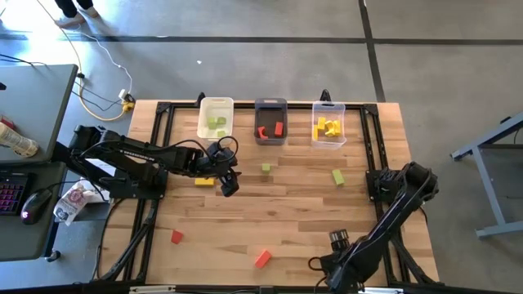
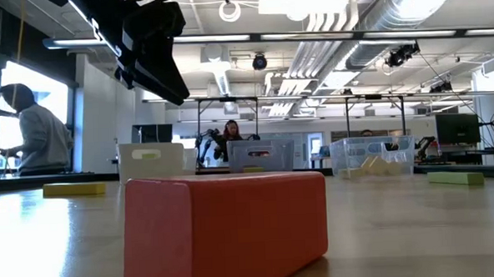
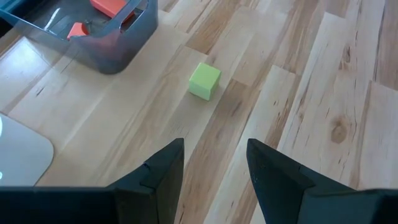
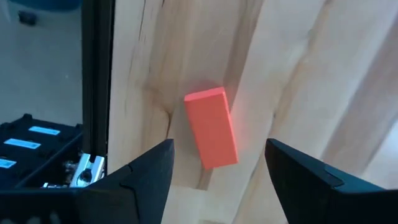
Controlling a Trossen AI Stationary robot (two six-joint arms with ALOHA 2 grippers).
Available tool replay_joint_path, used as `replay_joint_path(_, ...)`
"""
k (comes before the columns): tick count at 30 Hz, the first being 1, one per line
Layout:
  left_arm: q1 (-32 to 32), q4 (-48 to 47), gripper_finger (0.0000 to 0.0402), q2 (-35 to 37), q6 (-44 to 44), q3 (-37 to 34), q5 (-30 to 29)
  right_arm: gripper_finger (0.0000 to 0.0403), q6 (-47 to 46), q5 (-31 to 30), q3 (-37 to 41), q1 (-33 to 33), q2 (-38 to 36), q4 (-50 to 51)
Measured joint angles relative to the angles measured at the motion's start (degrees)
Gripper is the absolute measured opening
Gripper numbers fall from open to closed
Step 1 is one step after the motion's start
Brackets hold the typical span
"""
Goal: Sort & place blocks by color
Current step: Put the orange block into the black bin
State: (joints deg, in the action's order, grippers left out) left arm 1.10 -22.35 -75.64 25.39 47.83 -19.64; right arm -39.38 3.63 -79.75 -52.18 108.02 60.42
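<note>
My left gripper [image 1: 230, 181] [image 3: 214, 144] hangs open above the table's middle left, just right of a yellow bar [image 1: 204, 181] [image 2: 74, 189] that lies flat. A green cube [image 1: 266, 168] [image 3: 204, 80] sits on the wood ahead of its fingers. My right gripper [image 1: 315, 264] [image 4: 219, 146] is open at the near edge; a red bar [image 1: 261, 259] [image 4: 211, 127] [image 2: 226, 227] lies flat just ahead of its fingers, apart from them. A green bar [image 1: 337, 176] and a red cube [image 1: 176, 237] also lie loose.
Three bins stand in a row at the far edge: a white bin [image 1: 216, 106] with green blocks, a dark grey bin [image 1: 270, 103] [image 3: 118, 50] with red blocks, and a clear bin [image 1: 328, 143] with yellow ones. Bare wood lies between the loose blocks. People are in the room beyond.
</note>
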Motion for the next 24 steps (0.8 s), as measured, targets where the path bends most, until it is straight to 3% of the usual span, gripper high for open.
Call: replay_joint_path(24, 0.0, -0.02, 0.0161, 0.0, -0.05, 0.0, 0.0, 0.0233, 1.28, 4.05, 0.0, 0.0, 8.94, -1.48)
